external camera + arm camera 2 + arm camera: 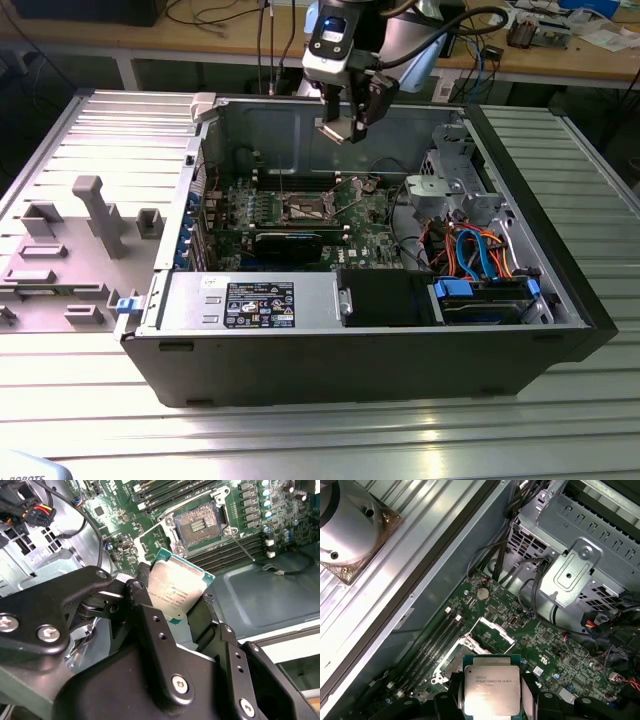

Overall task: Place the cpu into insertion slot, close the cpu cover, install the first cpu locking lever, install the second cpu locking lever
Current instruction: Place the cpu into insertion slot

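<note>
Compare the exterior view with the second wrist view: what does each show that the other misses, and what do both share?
Exterior view, not second wrist view: the whole open computer case, a grey tray on the exterior view's left, blue and orange cables. Second wrist view, not exterior view: print on the chip, the contact grid inside the socket. Both: the gripper holding the chip above the green board.
</note>
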You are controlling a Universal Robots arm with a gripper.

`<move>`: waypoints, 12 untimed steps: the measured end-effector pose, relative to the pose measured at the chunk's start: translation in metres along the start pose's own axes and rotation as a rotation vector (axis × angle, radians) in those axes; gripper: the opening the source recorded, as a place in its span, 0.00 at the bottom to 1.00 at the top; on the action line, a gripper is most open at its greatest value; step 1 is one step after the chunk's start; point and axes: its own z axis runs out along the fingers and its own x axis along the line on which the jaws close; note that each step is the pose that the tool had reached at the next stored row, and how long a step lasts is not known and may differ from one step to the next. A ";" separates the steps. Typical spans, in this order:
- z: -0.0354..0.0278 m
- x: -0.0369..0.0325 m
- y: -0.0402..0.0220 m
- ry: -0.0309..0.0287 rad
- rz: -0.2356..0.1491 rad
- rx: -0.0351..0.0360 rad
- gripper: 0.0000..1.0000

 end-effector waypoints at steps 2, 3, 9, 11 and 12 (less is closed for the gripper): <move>0.0000 0.0000 0.0000 -0.0022 0.024 -0.0005 0.55; 0.0000 0.0000 0.0000 -0.0027 0.030 -0.0006 0.55; 0.0001 0.0000 0.0000 -0.0064 0.070 -0.0013 0.55; 0.0001 0.0000 0.0000 -0.0066 0.073 -0.0014 0.55; 0.0001 0.0000 0.0000 -0.0068 0.075 -0.0015 0.55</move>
